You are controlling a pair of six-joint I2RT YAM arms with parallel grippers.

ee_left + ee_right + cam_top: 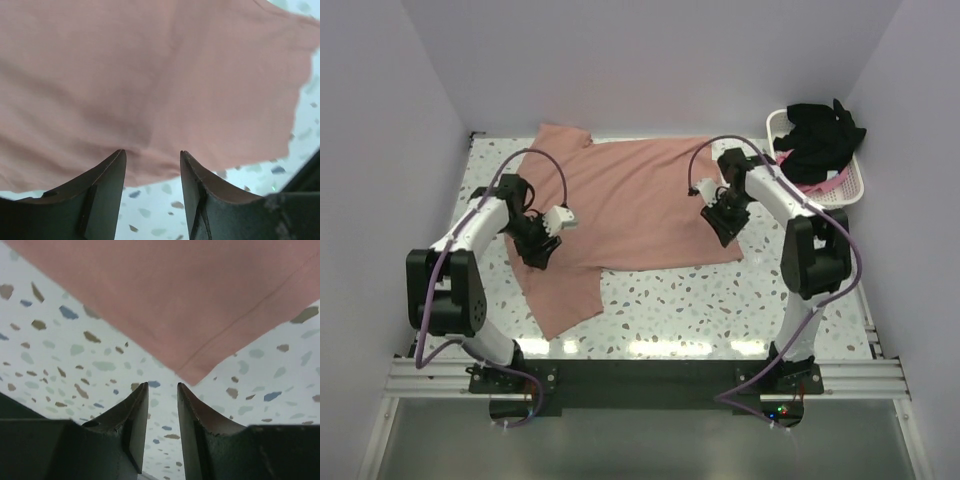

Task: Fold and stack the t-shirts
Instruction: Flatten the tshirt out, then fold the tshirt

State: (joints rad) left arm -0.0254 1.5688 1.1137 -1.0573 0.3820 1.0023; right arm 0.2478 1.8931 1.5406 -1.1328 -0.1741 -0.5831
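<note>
Both spread and empty, the left pincer [152,156] hangs over the lower-left edge of the salmon t-shirt [640,200], laid flat left-to-right mid-frame on the surface [720,297], while the right pincer [162,387] sits just short of its lower-right corner.

T-shirt [640,205] spread across table [720,300], basket [853,188] far right, shirts [820,140] heaped inside

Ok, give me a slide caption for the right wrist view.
Right pincer, open and empty, poised just short of the hemmed corner of the salmon-pink t-shirt on the speckled table.
</note>
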